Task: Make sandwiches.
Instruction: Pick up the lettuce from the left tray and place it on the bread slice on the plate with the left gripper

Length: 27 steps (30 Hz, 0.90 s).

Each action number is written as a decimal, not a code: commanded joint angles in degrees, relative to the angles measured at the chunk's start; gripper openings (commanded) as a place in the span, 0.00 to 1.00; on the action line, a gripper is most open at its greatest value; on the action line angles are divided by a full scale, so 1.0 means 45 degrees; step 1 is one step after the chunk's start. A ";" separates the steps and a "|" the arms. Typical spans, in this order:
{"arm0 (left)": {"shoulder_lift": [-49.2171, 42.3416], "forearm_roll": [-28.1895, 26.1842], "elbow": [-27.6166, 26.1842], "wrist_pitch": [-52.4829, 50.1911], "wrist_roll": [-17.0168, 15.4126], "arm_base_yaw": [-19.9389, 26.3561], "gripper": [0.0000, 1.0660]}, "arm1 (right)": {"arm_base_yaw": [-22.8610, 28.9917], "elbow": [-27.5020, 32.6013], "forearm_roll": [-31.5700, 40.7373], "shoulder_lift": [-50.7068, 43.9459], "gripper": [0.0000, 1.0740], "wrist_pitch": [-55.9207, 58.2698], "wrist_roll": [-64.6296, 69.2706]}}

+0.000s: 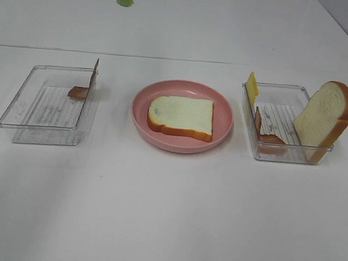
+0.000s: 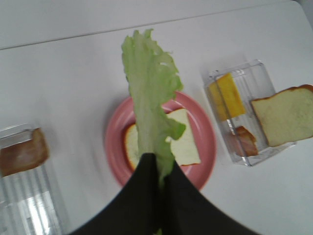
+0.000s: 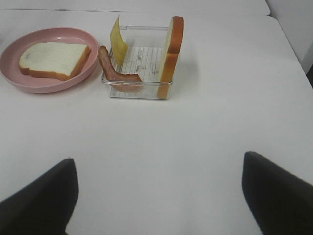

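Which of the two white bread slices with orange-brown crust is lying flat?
The slice on the round pink plate lies flat, face up. The other slice stands on its edge, leaning inside the clear plastic tray on the right.

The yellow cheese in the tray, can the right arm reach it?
Probably yes. The right gripper is open and empty, only bare table lies between it and the tray, and the cheese stands above the rim, though bacon leans close beside it.

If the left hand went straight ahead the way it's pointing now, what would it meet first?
Most likely the bread slice on the pink plate; the lettuce pinched in the left hand would touch it first. Depth is hard to judge.
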 commanded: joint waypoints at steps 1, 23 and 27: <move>0.0535 -0.0535 -0.0051 -0.0407 0.0076 -0.0522 0.00 | 0.0025 0.0013 -0.0076 -0.0255 0.77 -0.0038 0.0000; 0.5131 -0.4686 -0.0064 -0.1884 0.2992 -0.1974 0.00 | 0.0025 0.0013 -0.0076 -0.0255 0.77 -0.0038 0.0000; 0.5513 -0.4762 -0.0076 -0.2203 0.2992 -0.1974 0.00 | 0.0025 0.0013 -0.0076 -0.0255 0.77 -0.0038 0.0000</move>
